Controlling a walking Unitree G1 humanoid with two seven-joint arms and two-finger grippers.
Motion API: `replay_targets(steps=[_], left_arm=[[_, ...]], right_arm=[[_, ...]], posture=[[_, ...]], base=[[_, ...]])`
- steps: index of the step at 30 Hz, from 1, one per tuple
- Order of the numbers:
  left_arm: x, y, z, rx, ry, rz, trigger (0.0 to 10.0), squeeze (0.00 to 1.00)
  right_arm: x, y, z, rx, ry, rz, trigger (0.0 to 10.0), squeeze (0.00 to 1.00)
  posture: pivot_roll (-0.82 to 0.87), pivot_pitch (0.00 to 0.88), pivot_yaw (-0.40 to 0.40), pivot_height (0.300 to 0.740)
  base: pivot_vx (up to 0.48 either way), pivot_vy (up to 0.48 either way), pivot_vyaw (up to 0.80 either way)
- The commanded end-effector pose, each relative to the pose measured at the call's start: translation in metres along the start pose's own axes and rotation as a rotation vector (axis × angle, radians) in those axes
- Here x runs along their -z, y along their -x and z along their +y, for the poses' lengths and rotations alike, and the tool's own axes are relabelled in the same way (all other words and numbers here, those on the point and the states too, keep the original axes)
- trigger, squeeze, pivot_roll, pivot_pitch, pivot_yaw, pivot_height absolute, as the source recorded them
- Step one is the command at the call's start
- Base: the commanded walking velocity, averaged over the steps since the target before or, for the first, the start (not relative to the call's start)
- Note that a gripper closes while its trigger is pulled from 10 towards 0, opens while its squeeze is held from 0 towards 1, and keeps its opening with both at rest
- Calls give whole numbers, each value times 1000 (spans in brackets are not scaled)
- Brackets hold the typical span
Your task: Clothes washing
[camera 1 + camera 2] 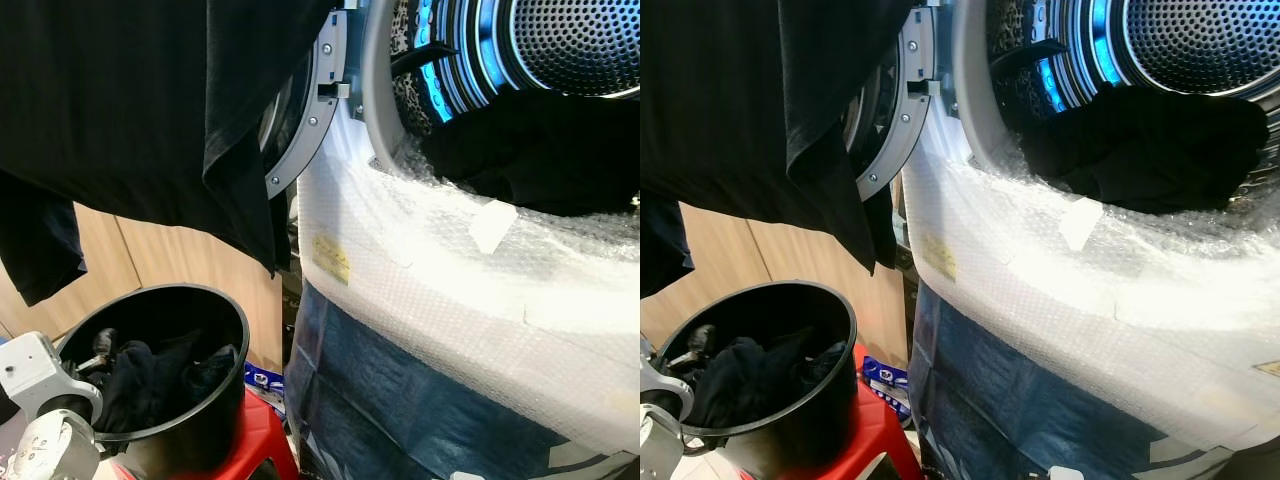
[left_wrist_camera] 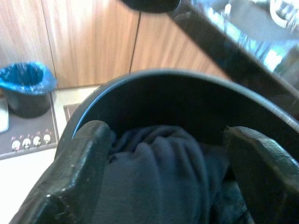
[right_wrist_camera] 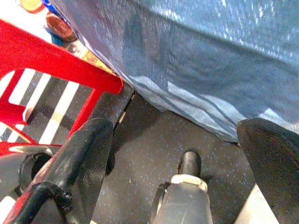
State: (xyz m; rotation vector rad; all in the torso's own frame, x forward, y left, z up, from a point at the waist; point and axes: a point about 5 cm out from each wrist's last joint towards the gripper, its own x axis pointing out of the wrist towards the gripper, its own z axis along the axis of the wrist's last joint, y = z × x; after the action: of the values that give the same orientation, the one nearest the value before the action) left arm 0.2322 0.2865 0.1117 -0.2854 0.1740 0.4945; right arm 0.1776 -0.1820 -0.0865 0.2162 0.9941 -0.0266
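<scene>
Nearest, the left gripper [image 2: 163,177] reaches down into the black bucket [image 1: 215,400], its two fingers [image 2: 77,172] spread wide on either side of a bunched dark garment [image 2: 159,163] in the left wrist view. The cloth lies directly between the jaws and slightly ahead of them, heaped with no clear long axis, so closing from here would probably catch a fold. Whether the pads already touch the fabric cannot be told. The bucket stands on a red stool [image 1: 262,432] at the robot's lower left, with more dark clothes [image 1: 150,380] piled inside it.

The right gripper [image 3: 173,154] hangs low with its jaws wide and empty, pointing at the dark speckled floor [image 3: 154,140] beside the stool's red frame; it is well away from the laundry, so the left arm is the one placed to lift.

Farther off and to the right, the washing machine [image 1: 450,290], wrapped in bubble film, stands with its door [image 1: 305,120] swung open. A dark load [image 1: 1150,145] already rests at the mouth of the lit drum [image 1: 1200,40]. A black garment [image 1: 130,100] hangs across the upper left, partly in front of the door. The carry from bucket to drum would go up and rightward.
</scene>
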Motion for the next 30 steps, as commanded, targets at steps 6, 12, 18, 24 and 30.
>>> replay_targets(steps=[6, 12, 18, 24, 30], left_arm=[[-4, -20, -3, 66, -75, 88, 10000, 1000], [11, -25, -7, 60, -74, 202, 10000, 0], [25, -23, 0, 26, -95, 306, 10000, 0], [32, -22, 6, 4, -106, 374, 10000, 0], [40, -21, 9, 4, -88, 451, 10000, 0]], right_arm=[[-2, -1, 0, 6, 7, -7, 10000, 0], [2, 0, 0, 5, 12, 0, 10000, 0], [8, 1, -1, 5, 5, 19, 10000, 0], [9, 1, 0, -4, 2, 21, 10000, 0], [6, 0, 0, -6, 18, 19, 10000, 0]], posture=[[136, 0, 18, 740], [133, 0, 21, 740], [127, 0, 31, 740], [129, 0, 32, 740], [133, 0, 35, 740]], base=[[0, 0, 0], [0, 0, 0], [0, 0, 0], [0, 0, 0], [0, 0, 0]])
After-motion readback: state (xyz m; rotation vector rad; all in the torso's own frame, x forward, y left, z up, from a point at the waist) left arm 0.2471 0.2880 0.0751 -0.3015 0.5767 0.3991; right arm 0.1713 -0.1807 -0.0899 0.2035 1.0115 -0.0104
